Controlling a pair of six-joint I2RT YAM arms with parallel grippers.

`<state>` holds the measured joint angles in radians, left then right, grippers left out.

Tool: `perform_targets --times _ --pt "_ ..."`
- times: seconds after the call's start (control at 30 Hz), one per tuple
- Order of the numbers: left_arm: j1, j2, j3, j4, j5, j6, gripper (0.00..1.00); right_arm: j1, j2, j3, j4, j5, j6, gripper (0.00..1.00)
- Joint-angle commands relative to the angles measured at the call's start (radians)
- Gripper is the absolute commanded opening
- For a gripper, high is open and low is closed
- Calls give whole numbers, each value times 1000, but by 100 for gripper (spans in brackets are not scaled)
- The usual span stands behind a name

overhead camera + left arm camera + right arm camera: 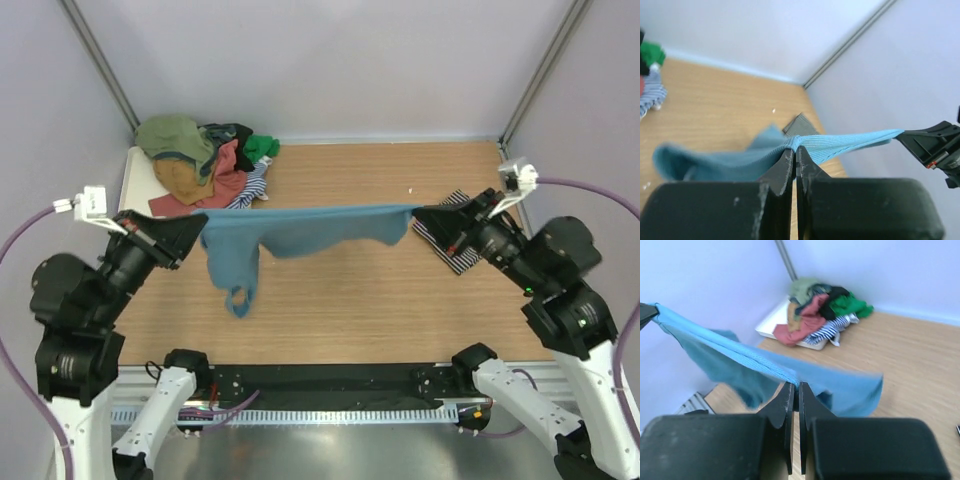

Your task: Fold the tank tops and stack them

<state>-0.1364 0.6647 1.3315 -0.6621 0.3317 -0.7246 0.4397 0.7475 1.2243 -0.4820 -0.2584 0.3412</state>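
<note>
A teal-blue tank top [290, 232] hangs stretched in the air between my two grippers, one side edge pulled taut and its straps drooping toward the table at the left. My left gripper [203, 225] is shut on one end of it [796, 143]. My right gripper [418, 213] is shut on the other end [796, 382]. A folded black-and-white striped tank top [452, 245] lies flat on the table under my right gripper. The other tank tops sit in a mixed heap [205, 160] at the back left, also seen in the right wrist view [817, 310].
The heap rests on a white tray [140, 180] in the back left corner. Metal frame posts [100, 60] and pale walls close in the wooden table [380, 300] at the back and sides.
</note>
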Motion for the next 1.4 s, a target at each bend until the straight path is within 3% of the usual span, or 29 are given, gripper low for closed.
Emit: perform_targets --times 0.0,0.1,0.17,0.33,0.5,0.57,0.67,0.83,0.93,1.0,1.03,1.1,1.13,1.2,1.27,1.37 --pt "8 -19 32 50 18 7 0 -2 -23 49 37 -65 -13 1" --pt "8 12 41 82 23 -22 0 -1 35 102 -6 -44 -16 1" --pt "8 67 26 119 32 -53 0 -1 82 121 -52 46 -10 1" --pt "8 277 -133 200 75 -111 0 -1 371 138 -182 299 27 1" --pt "0 504 -438 519 55 -177 0 -42 545 -35 -16 378 68 1" --pt "-15 577 -483 640 24 -187 0 -76 648 -46 19 363 81 1" --pt "-48 783 -457 725 -22 -176 0 -134 784 -23 92 335 88 1" --pt "-66 1129 -241 777 -8 -180 0 -173 1010 159 105 367 79 1" --pt "-66 1261 -88 763 4 -176 0 -188 1156 314 65 416 78 1" --pt "-66 1309 13 739 -13 -159 6 -202 1231 435 21 456 96 1" --pt "-66 1340 43 713 -20 -147 21 -205 1288 470 14 468 104 2" --pt "-66 1354 106 676 -37 -115 35 -211 1323 547 -3 472 114 10" --pt "-68 1356 119 665 -46 -102 49 -211 1329 560 -12 485 120 38" --pt "-71 1320 117 602 -97 -64 61 -211 1304 526 5 502 130 51" --pt "-78 1256 91 552 -132 -35 79 -211 1233 438 32 513 134 55" --pt "-95 1173 36 470 -216 17 89 -213 1111 300 62 507 144 55"
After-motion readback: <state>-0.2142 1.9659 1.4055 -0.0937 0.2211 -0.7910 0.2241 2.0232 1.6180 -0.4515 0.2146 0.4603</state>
